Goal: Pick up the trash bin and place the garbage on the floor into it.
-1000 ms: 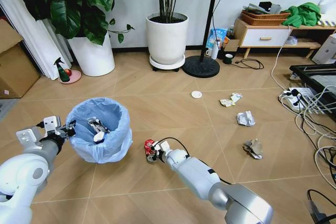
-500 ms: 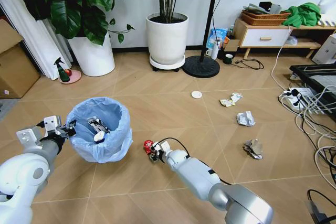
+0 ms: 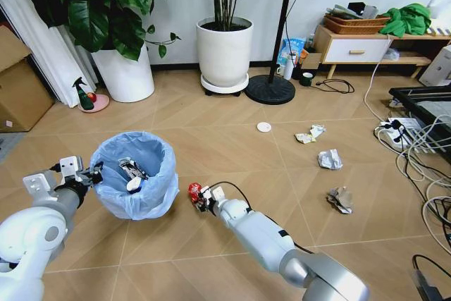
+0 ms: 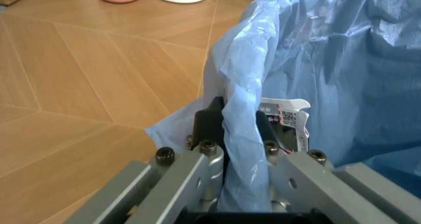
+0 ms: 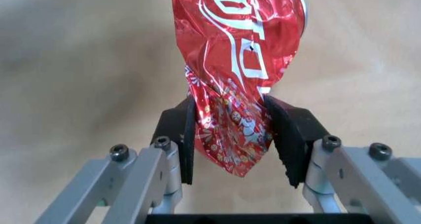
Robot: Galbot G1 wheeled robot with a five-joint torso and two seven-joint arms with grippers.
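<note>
The right end effector (image 5: 231, 135) is clamped on the crushed red can (image 5: 240, 61), its two black pads pinching the can's lower end. In the head view, over the last second the right end effector (image 3: 199, 199) has carried the can (image 3: 194, 191) up and to the robot's left, so it now sits closer to the trash bin (image 3: 134, 174) than it did, just beside the bin's outer wall and, as far as the wrist view suggests, clear of the floor (image 3: 211, 139). That puts the can on its way to the bin, not yet over the rim (the drop itself is not done). The right arm stretches low and forward across the planks, forearm angled toward the bin. The left end effector (image 4: 240, 150) is closed on the bin's rim with a fold of the light-blue bag (image 4: 316, 61) caught between its fingers, holding the bin on the robot's left with the arm bent close to the body. Some litter lies inside the bin, while a white disc (image 3: 264, 127), a white paper wad (image 3: 329, 158), a grey paper wad (image 3: 340, 199) and a small wrapper (image 3: 310, 134) lie well apart on the floor to the right.
</note>
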